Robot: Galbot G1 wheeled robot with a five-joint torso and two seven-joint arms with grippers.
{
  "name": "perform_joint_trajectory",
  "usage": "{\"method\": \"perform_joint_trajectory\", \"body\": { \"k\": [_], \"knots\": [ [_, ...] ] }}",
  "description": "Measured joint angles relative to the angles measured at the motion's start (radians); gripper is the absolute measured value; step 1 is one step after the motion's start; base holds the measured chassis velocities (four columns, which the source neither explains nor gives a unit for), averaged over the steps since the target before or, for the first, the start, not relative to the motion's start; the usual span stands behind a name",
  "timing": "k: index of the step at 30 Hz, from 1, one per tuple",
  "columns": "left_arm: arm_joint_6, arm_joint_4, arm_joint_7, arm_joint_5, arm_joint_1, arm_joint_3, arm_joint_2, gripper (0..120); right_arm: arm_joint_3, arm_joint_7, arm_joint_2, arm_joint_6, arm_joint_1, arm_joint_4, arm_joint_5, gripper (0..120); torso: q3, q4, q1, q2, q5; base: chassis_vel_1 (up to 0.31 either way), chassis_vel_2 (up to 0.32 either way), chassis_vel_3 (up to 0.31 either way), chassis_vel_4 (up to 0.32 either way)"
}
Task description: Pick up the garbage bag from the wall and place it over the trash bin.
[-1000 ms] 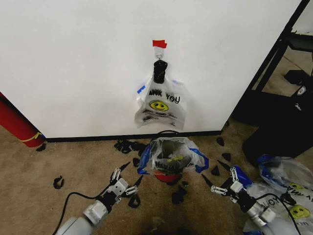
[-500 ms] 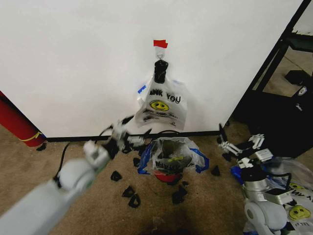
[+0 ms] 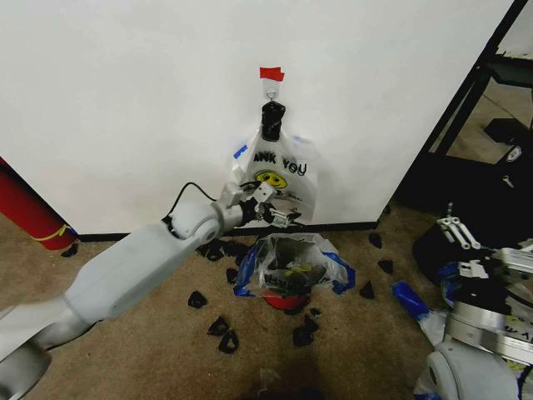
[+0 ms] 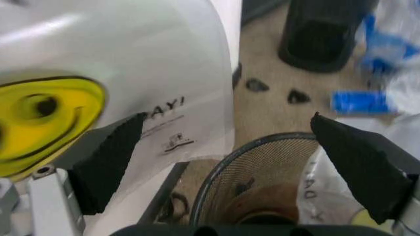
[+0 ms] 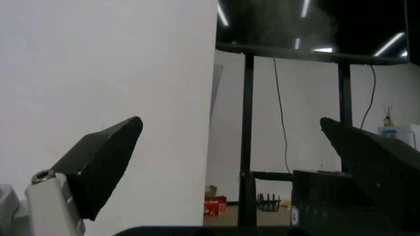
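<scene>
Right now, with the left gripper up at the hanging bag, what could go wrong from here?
The open left gripper sits low on the garbage bag, by the smiley, far from the handles under the black clip; a pull there could tear the thin plastic or yank the hook loose. The trash bin already carries a bag, so another may bunch or slip.

The garbage bag (image 3: 279, 179) hangs flat at the frame's centre on the white wall (image 3: 125, 100), from a hook under red tape; it is thin whitish plastic with black lettering and a yellow smiley. Just below it, on the floor, stands the black mesh trash bin (image 3: 287, 267), upright, already lined with a like bag.
</scene>
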State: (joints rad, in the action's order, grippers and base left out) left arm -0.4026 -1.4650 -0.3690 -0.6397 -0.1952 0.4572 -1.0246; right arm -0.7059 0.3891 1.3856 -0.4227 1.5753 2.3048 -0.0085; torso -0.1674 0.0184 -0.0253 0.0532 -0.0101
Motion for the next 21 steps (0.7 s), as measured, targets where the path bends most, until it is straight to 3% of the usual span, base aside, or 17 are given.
{"method": "perform_joint_trajectory", "body": {
  "k": [5, 6, 9, 14, 21],
  "knots": [
    [-0.03, 0.169, -0.043, 0.105, 0.065, 0.05, -0.09, 99, 0.029, -0.007, 0.02, -0.002, 0.032, 0.032, -0.014, 100, 0.0, -0.0009, 0.0, 0.0, 0.0002, 0.0, 0.0, 0.0, 0.0],
    [-0.03, 0.169, -0.043, 0.105, 0.065, 0.05, -0.09, 99, 0.029, -0.007, 0.02, -0.002, 0.032, 0.032, -0.014, 100, 0.0, -0.0009, 0.0, 0.0, 0.0002, 0.0, 0.0, 0.0, 0.0],
    [-0.045, 0.274, -0.065, 0.192, 0.081, 0.07, -0.148, 98, 0.032, -0.009, 0.03, -0.014, 0.048, 0.034, -0.019, 100, 0.0, -0.0001, 0.0, 0.0, 0.0002, 0.0, 0.0, 0.0, 0.0],
    [-0.052, 0.363, -0.085, 0.276, 0.084, 0.086, -0.186, 97, 0.037, -0.011, 0.031, -0.033, 0.067, 0.029, -0.019, 100, 0.0, -0.0001, 0.0, 0.0, 0.0002, 0.0, 0.0, 0.0, 0.0],
    [-0.073, 0.456, -0.103, 0.355, 0.085, 0.103, -0.228, 72, 0.049, -0.017, 0.033, -0.044, 0.064, 0.012, -0.019, 100, 0.0, -0.0003, 0.0, 0.0, 0.0002, 0.0, 0.0, 0.0, 0.0]
  ]
}}
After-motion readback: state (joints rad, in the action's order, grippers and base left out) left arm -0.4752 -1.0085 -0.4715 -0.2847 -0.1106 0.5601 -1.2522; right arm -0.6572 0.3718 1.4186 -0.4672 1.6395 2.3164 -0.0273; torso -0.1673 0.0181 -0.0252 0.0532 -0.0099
